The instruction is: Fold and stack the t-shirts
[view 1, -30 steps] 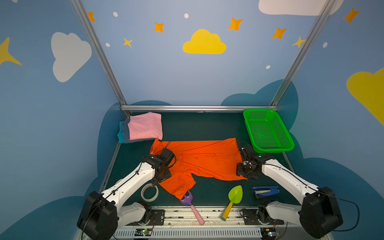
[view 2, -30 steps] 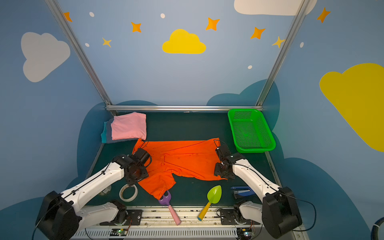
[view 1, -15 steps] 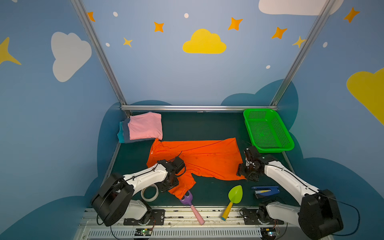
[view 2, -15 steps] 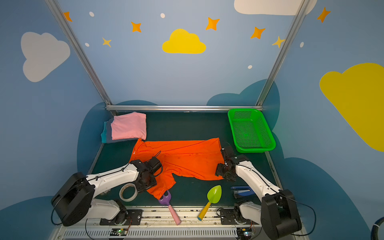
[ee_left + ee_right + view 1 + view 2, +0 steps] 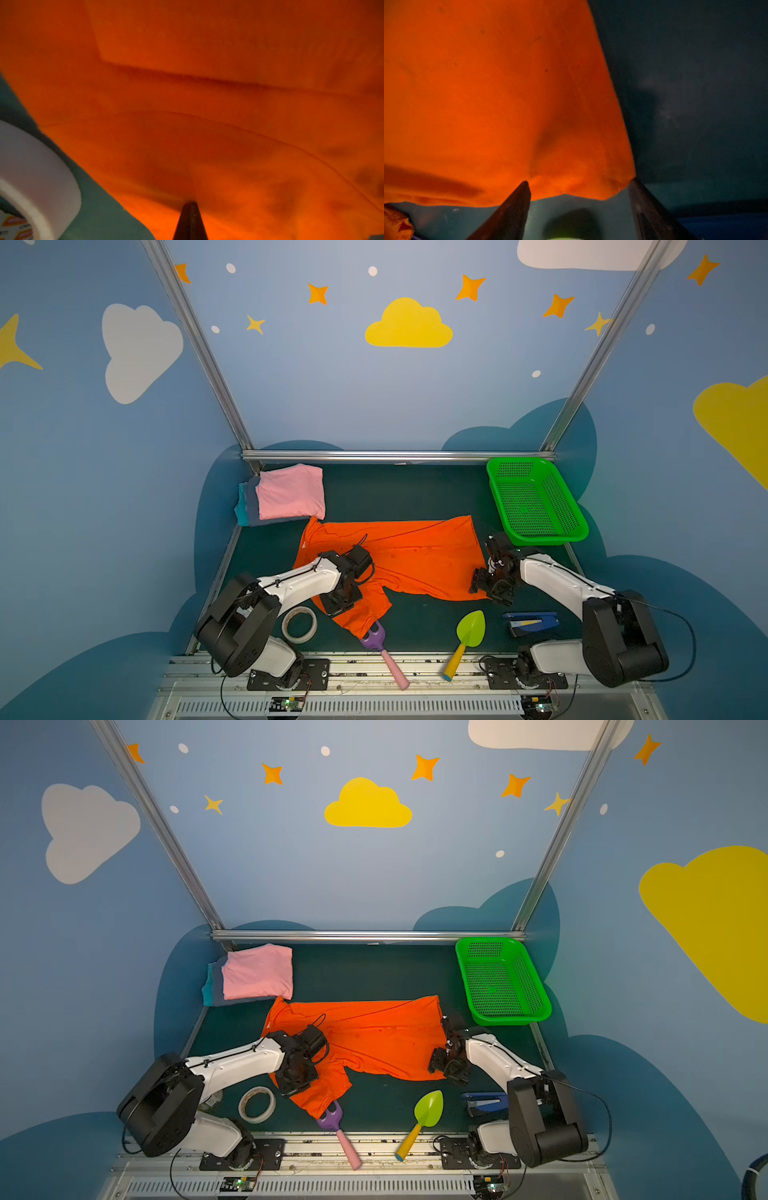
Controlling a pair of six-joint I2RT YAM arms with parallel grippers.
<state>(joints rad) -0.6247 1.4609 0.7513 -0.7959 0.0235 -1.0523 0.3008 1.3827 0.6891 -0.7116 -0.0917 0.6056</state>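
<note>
Three shirts look done: pink shirt (image 5: 291, 491) on top, grey-blue shirt (image 5: 252, 506) and teal shirt (image 5: 240, 510) showing as edges under it, folded and piled at the far left of the surface (image 5: 395, 493); stacking so far fine.

One to go: orange shirt (image 5: 415, 556), just right of the pile and nearer, spread sideways mid-surface, wrinkled, one sleeve hanging toward the front with its tip at a purple rake (image 5: 374, 640); no fold in it yet, by my read.

Left hand (image 5: 340, 601) down on the shirt's left part by that sleeve; in the wrist view its tips (image 5: 190, 207) are together with cloth puckering into them, so I judge it clamped on orange cloth; tape (image 5: 299, 624) just beside, off the shirt.

Right hand (image 5: 490, 591) at the shirt's near right corner; in the wrist view (image 5: 579, 181) the fingers stand apart either side of the hem corner, nothing pinched.

Basket (image 5: 544, 537) far right, apart from the shirt.

Left to do: right grip, fold orange, carry it onto the pile.
</note>
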